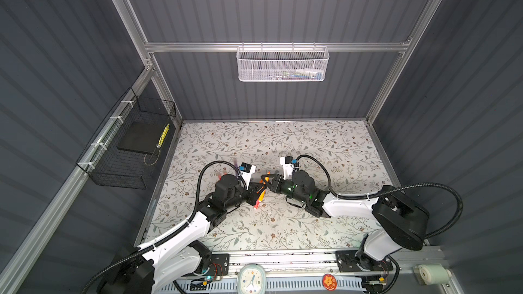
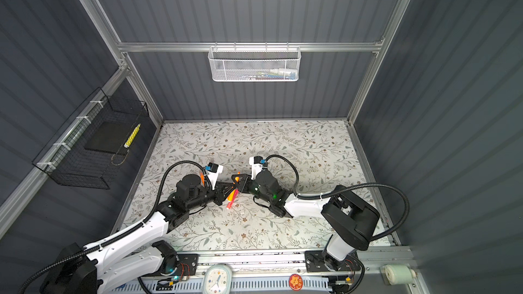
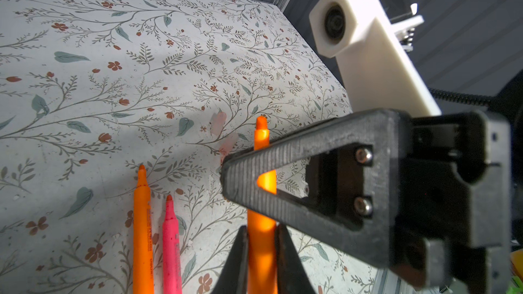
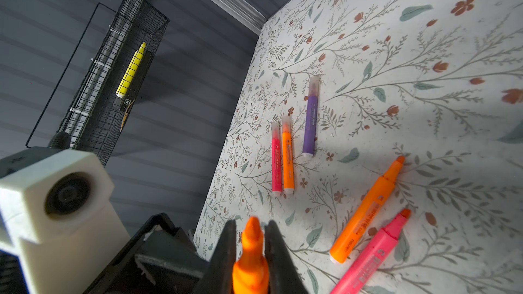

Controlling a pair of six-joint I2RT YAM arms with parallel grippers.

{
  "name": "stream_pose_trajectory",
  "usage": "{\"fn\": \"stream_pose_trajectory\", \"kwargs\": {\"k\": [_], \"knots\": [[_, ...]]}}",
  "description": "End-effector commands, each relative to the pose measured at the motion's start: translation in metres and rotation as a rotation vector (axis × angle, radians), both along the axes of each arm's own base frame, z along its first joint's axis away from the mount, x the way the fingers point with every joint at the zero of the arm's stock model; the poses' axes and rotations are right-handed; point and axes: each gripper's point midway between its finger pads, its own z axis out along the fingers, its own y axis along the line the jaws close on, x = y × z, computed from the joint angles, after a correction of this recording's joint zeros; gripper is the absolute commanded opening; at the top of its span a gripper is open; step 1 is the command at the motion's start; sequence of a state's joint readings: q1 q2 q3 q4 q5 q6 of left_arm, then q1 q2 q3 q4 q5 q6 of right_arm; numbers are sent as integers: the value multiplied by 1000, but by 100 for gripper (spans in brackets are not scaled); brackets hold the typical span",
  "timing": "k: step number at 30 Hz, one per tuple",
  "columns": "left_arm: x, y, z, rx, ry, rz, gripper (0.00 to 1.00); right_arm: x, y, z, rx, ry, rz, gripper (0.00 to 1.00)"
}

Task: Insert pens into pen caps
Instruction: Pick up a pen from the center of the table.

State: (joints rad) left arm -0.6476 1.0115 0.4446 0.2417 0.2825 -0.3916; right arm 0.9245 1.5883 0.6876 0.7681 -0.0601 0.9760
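Right fingers (image 3: 311,140) across held pen (image 3: 261,238), loose pens (image 3: 143,222) beside

The left arm (image 1: 181,230) and right arm (image 1: 349,205) wear glossy white shells between black joint housings. A black ribbed cable conduit (image 1: 198,193) loops along each. Each wrist carries a white printed camera block (image 3: 353,24) with a round dark lens (a blue connector (image 1: 242,168) sits on its back). The right gripper (image 4: 250,224) has matte black, open triangular fingers (image 3: 311,142) with layered print lines and two silver screws (image 3: 363,155). The left gripper (image 3: 261,230) shows slim tapering black tips. Green lights (image 1: 288,188) glow on the right wrist.
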Motion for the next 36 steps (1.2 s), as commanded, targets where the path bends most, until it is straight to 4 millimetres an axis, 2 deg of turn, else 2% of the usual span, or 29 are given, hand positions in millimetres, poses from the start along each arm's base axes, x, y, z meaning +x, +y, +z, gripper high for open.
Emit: {"fn": "stream_pose_trajectory", "kwargs": {"k": [1,5,13,20,25,31,36], "knots": [[-6,-4,4,-14,-32,-40,26,-1,3,6,-5,-20,5,7],[-4,-7,3,-6,-28,-54,32,-3,4,8,-13,-22,13,6],[-1,-16,1,-9,-16,-82,31,-12,13,11,-11,-32,43,5],[3,-21,0,-16,-11,-92,23,-15,16,11,-14,-32,52,5],[4,-22,-2,-12,-7,-90,23,-16,16,12,-10,-35,56,5],[4,-19,1,-14,-16,-79,17,-16,16,6,-24,-30,54,5],[4,-17,2,-12,-22,-66,8,-16,15,3,-33,-29,50,6]]}}
